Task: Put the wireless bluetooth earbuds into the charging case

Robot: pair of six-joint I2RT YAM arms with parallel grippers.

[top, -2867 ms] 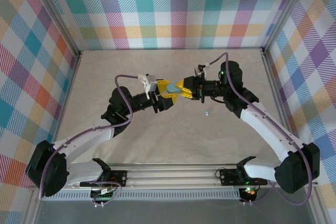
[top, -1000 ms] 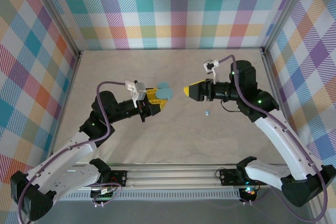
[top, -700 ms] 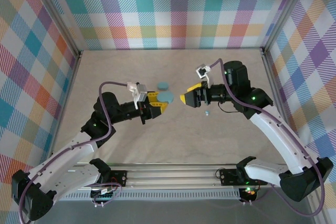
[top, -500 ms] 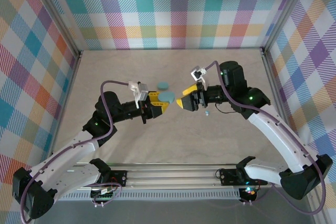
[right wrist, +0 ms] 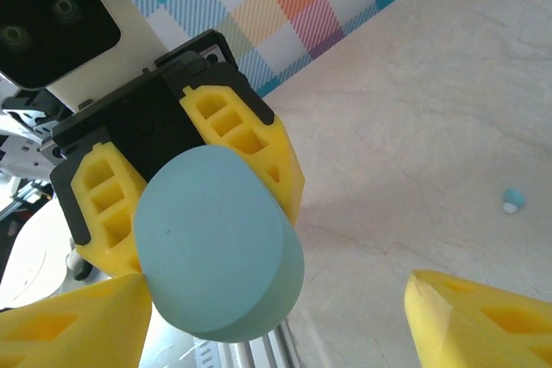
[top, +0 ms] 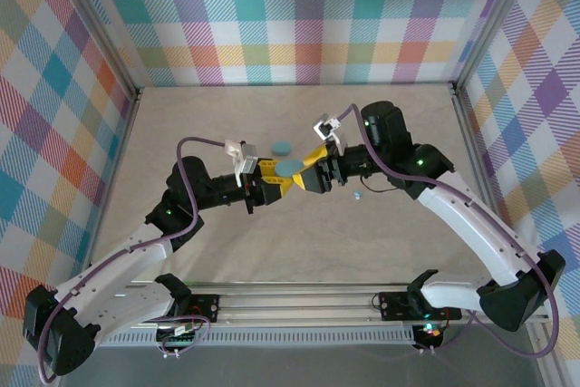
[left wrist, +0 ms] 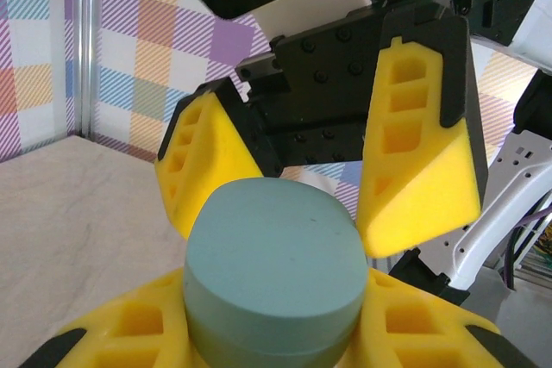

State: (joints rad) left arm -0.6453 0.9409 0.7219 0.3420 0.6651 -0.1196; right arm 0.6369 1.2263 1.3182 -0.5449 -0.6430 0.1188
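The left gripper (top: 275, 180) is seen clamped on a smooth, matte, light blue charging case (left wrist: 276, 273), an oval puck gripped between hollow-celled yellow fingers (left wrist: 414, 308). The right gripper (right wrist: 276, 333) is held spread, its fingers flanking that case. One tiny pale blue earbud (right wrist: 512, 200) is found on the table (top: 227, 115) right of the held case, and a second case (top: 282, 147) lies just behind it.
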